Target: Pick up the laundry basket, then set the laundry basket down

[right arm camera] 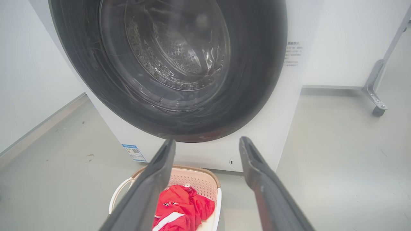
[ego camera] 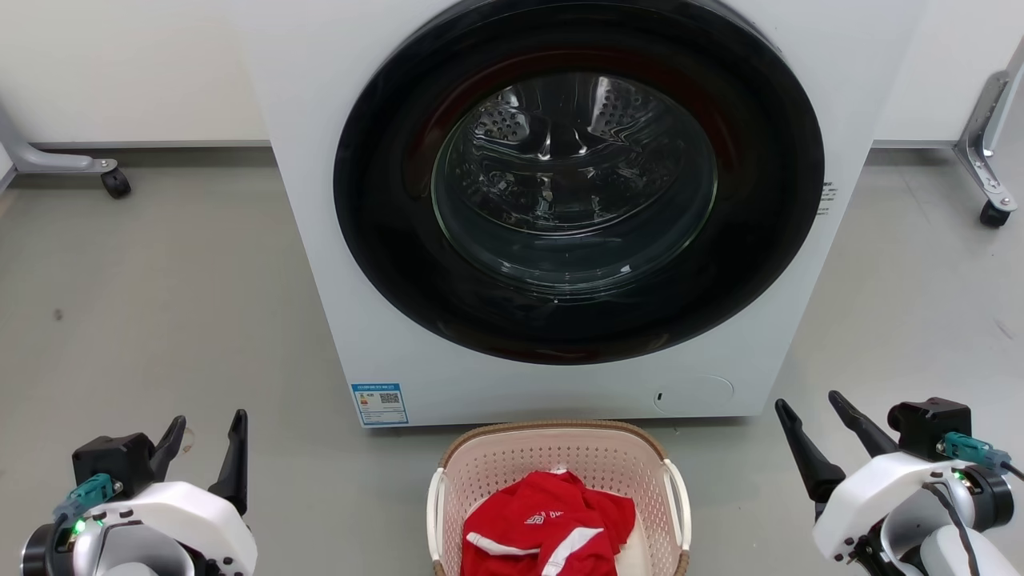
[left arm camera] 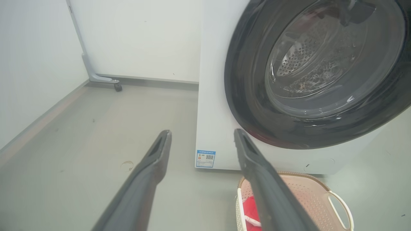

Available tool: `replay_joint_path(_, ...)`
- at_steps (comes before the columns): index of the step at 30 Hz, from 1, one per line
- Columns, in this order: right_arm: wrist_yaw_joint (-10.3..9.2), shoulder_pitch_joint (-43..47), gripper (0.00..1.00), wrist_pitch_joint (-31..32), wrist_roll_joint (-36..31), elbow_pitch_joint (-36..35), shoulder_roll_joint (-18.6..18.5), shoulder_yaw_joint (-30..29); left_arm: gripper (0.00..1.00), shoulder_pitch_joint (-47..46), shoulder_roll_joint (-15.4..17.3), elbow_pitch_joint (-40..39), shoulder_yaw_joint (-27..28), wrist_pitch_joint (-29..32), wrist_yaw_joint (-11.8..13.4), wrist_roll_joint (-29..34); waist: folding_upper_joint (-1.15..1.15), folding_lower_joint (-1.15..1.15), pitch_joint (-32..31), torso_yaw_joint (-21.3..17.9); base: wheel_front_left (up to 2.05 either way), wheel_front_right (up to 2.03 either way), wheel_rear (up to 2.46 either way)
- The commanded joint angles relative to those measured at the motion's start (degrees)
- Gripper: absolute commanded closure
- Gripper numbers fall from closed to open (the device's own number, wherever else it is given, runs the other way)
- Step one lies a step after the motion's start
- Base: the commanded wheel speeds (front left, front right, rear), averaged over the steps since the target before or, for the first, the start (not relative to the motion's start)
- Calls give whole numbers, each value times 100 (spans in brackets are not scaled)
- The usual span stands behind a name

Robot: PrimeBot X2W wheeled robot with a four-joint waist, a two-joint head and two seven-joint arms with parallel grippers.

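The laundry basket (ego camera: 512,460) stands on the floor just before the washing machine (ego camera: 320,240), holding a red garment (ego camera: 552,528). We judge it light and stiff, best taken by its white handles (ego camera: 436,512). Our left gripper (ego camera: 210,420) and right gripper (ego camera: 808,402) both stand apart, empty.

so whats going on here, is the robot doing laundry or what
Not quite yet. A two-armed robot faces a front-loading washing machine whose door looks shut. The laundry basket sits on the floor just in front of it, with a red garment inside. The left gripper and right gripper are open, one on each side of the basket, touching nothing. The basket is not yet picked up.
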Motion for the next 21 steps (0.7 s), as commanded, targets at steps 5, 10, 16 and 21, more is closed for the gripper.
replay_joint_path(5, -16, -168, 0, -15, -8, -158, -81, 81, 0, -273, 188, -115, 326, -59, -21, -67, 0, 0, 3, -13, 0, 0, 0)
replay_joint_path(10, -16, -166, 0, -16, -7, -153, -77, 74, 0, -256, 178, -133, 354, -60, -58, -118, 0, 0, 2, -10, 0, 0, 0)
replay_joint_path(16, -16, -173, 0, -19, 0, -152, -75, 89, 0, -278, 211, -146, 294, -43, -56, -28, 0, 0, 2, -6, 0, 0, 0)
replay_joint_path(21, 3, 229, 100, 1, 9, 230, 178, 38, 100, 258, -296, 125, -110, 0, -4, -96, 0, 0, 3, -6, 0, 0, 0)
